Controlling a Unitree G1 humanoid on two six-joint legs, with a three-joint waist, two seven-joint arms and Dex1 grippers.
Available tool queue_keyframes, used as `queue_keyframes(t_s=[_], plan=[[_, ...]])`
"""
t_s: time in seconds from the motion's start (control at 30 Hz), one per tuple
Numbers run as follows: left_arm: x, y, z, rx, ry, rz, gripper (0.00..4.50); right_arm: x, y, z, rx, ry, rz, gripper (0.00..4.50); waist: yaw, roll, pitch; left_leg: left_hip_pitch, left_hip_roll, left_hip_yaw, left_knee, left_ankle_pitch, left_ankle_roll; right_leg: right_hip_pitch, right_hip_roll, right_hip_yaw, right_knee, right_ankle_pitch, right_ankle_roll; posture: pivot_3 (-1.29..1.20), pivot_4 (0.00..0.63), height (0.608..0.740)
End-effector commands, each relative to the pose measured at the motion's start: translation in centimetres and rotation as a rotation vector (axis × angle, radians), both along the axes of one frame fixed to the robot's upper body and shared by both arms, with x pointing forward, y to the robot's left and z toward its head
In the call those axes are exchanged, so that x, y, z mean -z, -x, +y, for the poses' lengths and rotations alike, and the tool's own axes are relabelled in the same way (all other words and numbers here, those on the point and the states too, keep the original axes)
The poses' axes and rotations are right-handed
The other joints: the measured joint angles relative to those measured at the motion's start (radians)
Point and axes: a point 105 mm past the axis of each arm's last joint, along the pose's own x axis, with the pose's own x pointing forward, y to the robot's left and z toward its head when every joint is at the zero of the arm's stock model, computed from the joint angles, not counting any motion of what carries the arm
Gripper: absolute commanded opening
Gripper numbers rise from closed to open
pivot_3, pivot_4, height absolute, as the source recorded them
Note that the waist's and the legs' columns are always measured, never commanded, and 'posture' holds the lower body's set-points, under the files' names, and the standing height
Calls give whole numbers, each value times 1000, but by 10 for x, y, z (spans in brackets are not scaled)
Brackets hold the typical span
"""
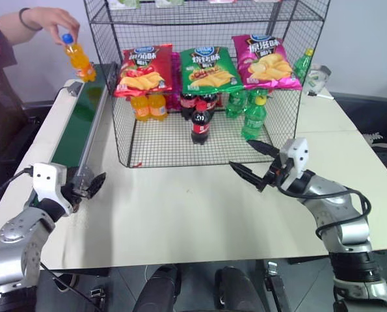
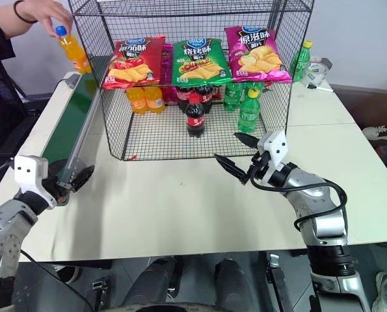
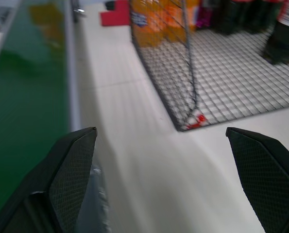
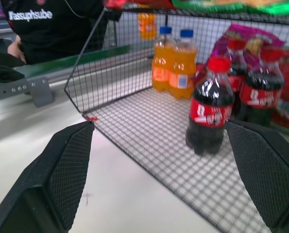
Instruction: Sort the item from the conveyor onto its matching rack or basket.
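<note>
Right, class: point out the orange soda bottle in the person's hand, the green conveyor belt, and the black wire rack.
orange soda bottle [image 1: 78, 57], left eye view, its orange body
conveyor belt [image 1: 79, 123], left eye view, bare green surface
wire rack [image 1: 173, 144], left eye view, mesh floor

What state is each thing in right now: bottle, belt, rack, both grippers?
Orange bottle: held by a person's hand above the belt's far end, tilted.
Belt: nothing on it.
Rack: front open; stocked with bottles and crisp bags.
Left gripper: open, holding nothing, by the belt's near end.
Right gripper: open, holding nothing, facing the rack.
</note>
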Motion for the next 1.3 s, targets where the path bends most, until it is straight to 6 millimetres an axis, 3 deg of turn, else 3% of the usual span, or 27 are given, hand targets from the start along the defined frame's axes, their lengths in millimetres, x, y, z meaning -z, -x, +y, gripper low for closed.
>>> queue_keyframes(t_s=[0.03,0.2,0.7,0.8,0.97,1.3], plan=[[-15,2,22,-121,8,-60,4445,-11,2,4,-19,-12,-41,4500,0,0,0,0,0,0,0,0,0,0,0,0,0,0,0,0,150,740],[-23,0,35,-235,9,-93,4445,-9,2,8,-27,-8,-40,4500,1,0,0,0,0,0,0,0,0,0,0,0,1,0,1,0,150,740],[-33,-3,40,-274,-26,-144,4445,-5,3,9,-26,-15,-44,4500,1,0,0,0,0,0,0,0,0,0,0,0,0,1,2,0,150,740],[-31,-5,40,-284,34,-142,4445,-5,2,9,-23,-22,-52,4500,0,0,0,0,0,0,0,0,0,0,0,0,0,1,2,0,150,740],[-29,-6,34,-290,-13,-136,4445,-4,1,11,-20,-29,-55,4500,-1,0,0,0,0,0,0,0,0,0,0,0,1,2,3,0,150,740],[-41,-8,39,-365,-16,-222,4445,-5,-3,13,-3,-23,-71,4500,1,0,0,0,0,0,0,0,0,0,0,0,1,2,3,0,150,740]])
